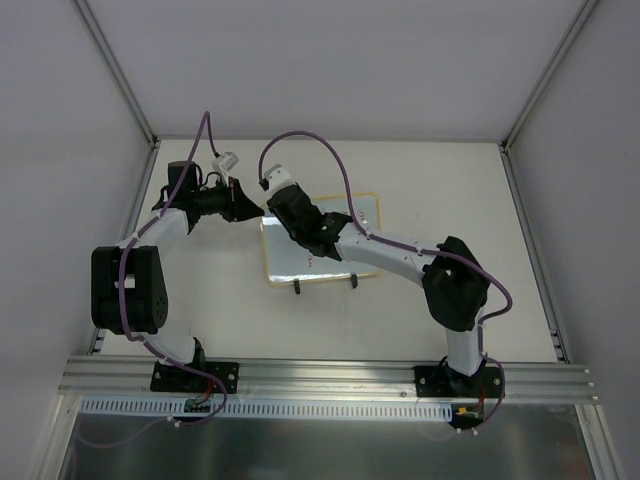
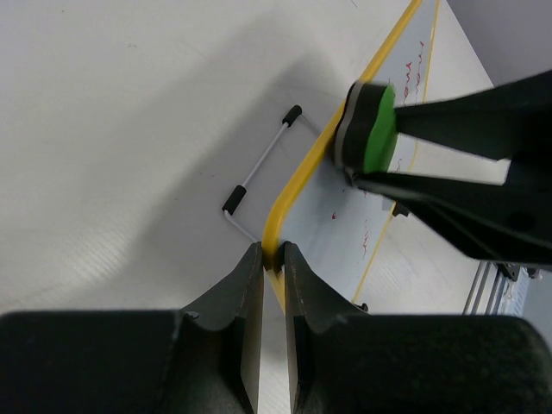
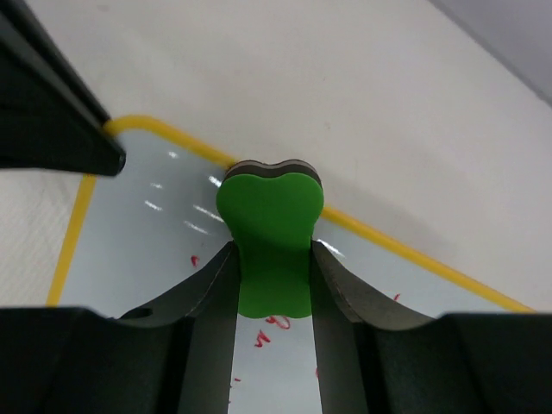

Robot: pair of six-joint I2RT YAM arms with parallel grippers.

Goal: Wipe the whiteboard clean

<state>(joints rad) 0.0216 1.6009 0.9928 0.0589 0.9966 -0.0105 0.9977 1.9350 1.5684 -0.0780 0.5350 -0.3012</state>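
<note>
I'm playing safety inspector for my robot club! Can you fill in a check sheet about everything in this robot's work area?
Surface: white table, plain and flat.
Job's things: whiteboard with a yellow frame stands tilted on the table; red writing is on it; green eraser is over the board near its edge.
Clutter: nothing seen.
Grippers: left gripper is shut on the whiteboard's frame corner; right gripper is shut on the green eraser.
Cables: purple cables loop above both arms.
Surroundings: white walls on three sides; metal rail at the near edge holds the arm bases.
</note>
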